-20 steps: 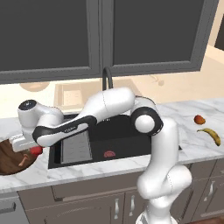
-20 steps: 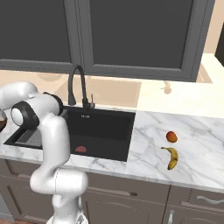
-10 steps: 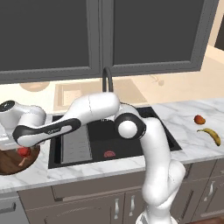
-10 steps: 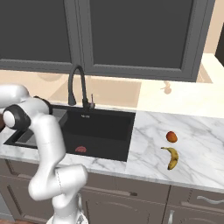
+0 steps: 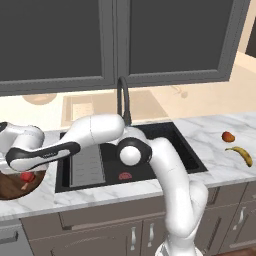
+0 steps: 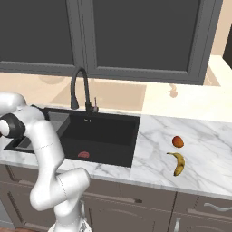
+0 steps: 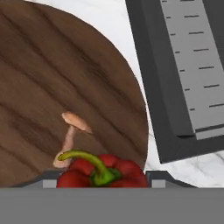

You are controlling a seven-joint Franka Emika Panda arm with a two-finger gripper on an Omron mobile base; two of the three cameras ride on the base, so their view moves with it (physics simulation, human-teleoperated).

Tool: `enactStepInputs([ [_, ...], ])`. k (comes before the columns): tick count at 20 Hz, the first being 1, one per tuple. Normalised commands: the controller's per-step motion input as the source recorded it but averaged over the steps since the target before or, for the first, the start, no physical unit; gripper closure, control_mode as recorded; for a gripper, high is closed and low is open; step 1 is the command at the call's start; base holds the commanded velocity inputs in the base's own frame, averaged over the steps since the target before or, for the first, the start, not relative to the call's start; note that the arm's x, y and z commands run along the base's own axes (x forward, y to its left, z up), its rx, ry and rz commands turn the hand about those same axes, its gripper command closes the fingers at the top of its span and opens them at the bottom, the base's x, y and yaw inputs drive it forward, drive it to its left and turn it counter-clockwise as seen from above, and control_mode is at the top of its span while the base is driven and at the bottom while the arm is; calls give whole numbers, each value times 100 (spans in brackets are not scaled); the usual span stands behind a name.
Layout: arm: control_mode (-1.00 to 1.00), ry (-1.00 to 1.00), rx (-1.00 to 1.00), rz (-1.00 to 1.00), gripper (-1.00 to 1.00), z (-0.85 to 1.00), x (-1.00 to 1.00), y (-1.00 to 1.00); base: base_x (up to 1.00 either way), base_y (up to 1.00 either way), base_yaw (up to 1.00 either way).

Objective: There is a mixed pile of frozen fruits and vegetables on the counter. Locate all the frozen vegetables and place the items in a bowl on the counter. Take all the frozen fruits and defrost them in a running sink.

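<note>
You've got the red pepper (image 7: 101,171) pinched in the claw (image 5: 26,179), jaws closed on its sides; just below sits the wooden bowl (image 7: 52,78) with the tan piece (image 7: 70,138); frozen skin's probably hard and slick, so keep hold mid-body, not the stem.

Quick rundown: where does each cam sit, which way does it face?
Left base view: behind-left of arm, facing the sink and wooden bowl; arm sweeps left.
Right base view: behind-right, facing sink, orange-red fruit, banana; arm at left.
Hand view: looks down into bowl at red pepper and tan piece.
Both base views share the sink, fruit and banana.
</note>
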Motion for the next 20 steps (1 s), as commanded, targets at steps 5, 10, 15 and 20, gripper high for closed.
enactStepInputs([
  [5,-100,0,1,-14,100,-45,24,-15,0,0,0],
  [10,-100,0,0,-9,-100,-1,29,3,0,0,0],
  [15,-100,7,-1,-2,-100,27,5,4,0,0,0],
  [20,-100,9,-4,-3,-100,24,0,9,0,0,0],
])
